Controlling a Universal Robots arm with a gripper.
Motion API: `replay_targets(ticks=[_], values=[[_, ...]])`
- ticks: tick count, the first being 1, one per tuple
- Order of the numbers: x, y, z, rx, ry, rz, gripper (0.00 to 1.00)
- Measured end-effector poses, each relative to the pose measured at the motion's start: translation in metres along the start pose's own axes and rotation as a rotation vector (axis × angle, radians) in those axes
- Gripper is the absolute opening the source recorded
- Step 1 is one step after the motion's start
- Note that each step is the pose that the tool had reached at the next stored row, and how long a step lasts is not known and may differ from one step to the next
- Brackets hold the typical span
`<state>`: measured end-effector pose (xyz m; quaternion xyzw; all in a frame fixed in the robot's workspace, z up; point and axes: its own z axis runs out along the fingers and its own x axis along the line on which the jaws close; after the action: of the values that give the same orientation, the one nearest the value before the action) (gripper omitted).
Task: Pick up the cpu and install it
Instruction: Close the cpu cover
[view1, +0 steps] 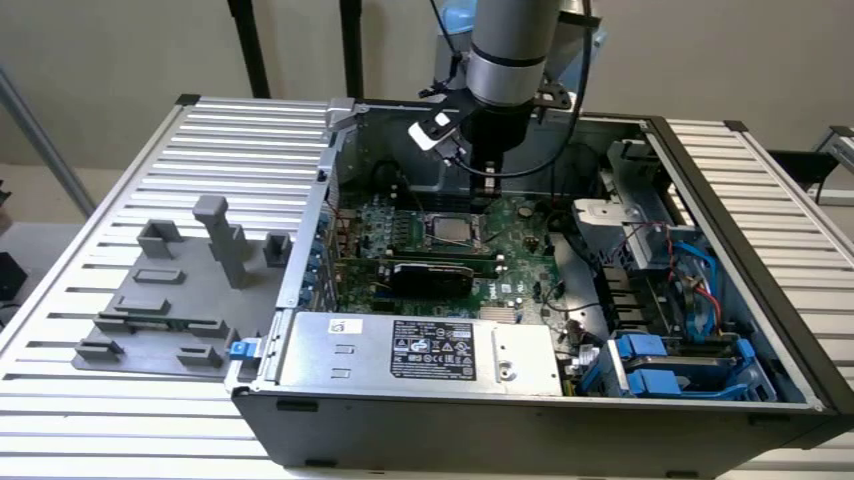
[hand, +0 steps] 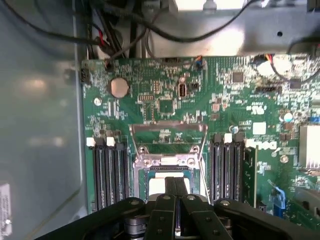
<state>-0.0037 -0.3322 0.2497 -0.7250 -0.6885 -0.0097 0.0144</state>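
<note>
Your hand (hand: 175, 180) is fully closed, its two fingers (hand: 169, 186) pressed together with nothing held between them. It hangs inside the open computer case (view1: 534, 425), low over the green motherboard (view1: 523, 282). The cpu (hand: 157, 186) lies flat in its socket near the middle of the board, not quite beneath your fingertips, its pale top showing on either side of them. A metal bracket (hand: 167, 131) looks swung back beyond the socket. Black memory slots (hand: 107, 172) flank the socket on both sides. The case sits on the ribbed table (view1: 120, 425).
</note>
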Motion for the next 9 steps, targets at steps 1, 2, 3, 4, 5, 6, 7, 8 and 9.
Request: replay_targets(ticks=[1, 2, 3, 4, 5, 6, 7, 8, 9], values=[[0.0, 0.0046, -0.0034, 0.0033, -0.0003, 0.0, 0.11], [0.0, 0.0091, -0.0067, 0.0062, -0.0003, 0.0, 0.11], [0.001, 0.0135, -0.01, 0.0088, -0.0005, 0.0, 0.11], [0.001, 0.0182, -0.0131, 0.0114, -0.0007, 0.0, 0.11], [0.001, 0.0226, -0.0155, 0.0136, -0.0008, 0.0, 0.11], [0.001, 0.027, -0.0172, 0.0153, -0.0009, 0.0, 0.11], [0.002, 0.0316, -0.018, 0.0164, -0.0008, 0.0, 0.11], [0.002, 0.0362, -0.0185, 0.0171, -0.0007, 0.0, 0.11], [0.002, 0.0407, -0.0186, 0.0176, -0.0009, 0.001, 0.11]])
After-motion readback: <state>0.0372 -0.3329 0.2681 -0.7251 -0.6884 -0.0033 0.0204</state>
